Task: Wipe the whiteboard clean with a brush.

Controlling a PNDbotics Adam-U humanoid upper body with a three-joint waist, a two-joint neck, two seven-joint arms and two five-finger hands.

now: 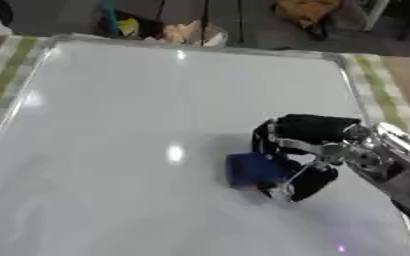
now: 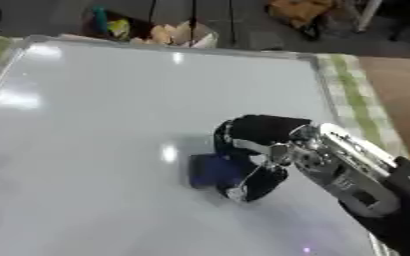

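Wiping is the step in hand: the right hand (image 1: 306,150) has its fingers (image 1: 289,186) curled round a blue brush (image 1: 254,170), pressed flat on the whiteboard (image 1: 138,110) right of centre. The board looks mostly clean, with faint grey smudges at its left side. Next, I'd judge, comes a sweep leftward across them. The left hand isn't visible.

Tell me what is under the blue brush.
The brush lies on the whiteboard, held by the right hand with fingers curled around it. The board around it looks white and glossy. Whatever lies directly beneath the brush is covered, so marks there cannot be seen.
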